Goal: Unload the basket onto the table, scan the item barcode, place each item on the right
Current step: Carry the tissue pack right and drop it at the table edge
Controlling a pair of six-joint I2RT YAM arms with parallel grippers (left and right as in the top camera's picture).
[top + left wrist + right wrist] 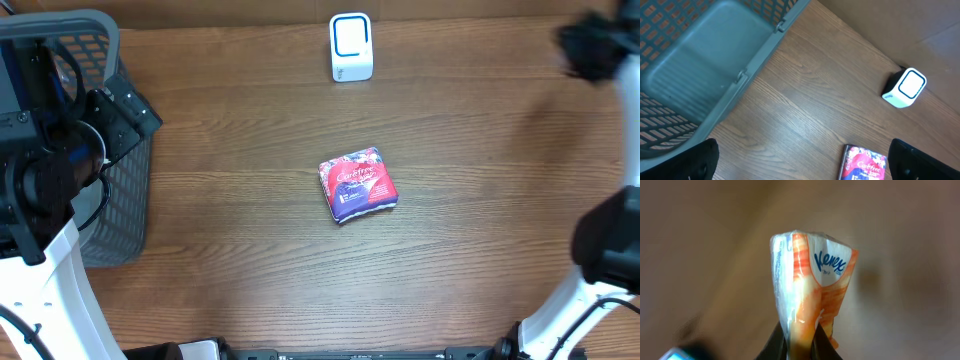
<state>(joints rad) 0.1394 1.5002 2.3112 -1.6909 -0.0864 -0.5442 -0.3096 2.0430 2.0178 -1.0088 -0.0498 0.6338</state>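
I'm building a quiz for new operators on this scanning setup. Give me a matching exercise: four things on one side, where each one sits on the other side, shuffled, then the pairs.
Things:
1. white scanner
2. red and purple packet
3. grey basket
4. Kleenex pack

Places:
A. left side of the table
B. gripped in the right pincer
C. middle of the table
D. top centre of the overhead view

Pairs: 1-D; 2-C; 3-A; 4-B

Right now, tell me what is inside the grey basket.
The basket: only its bare floor and mesh walls show, no item. Its far end is partly out of frame, and overhead the left arm covers much of it.
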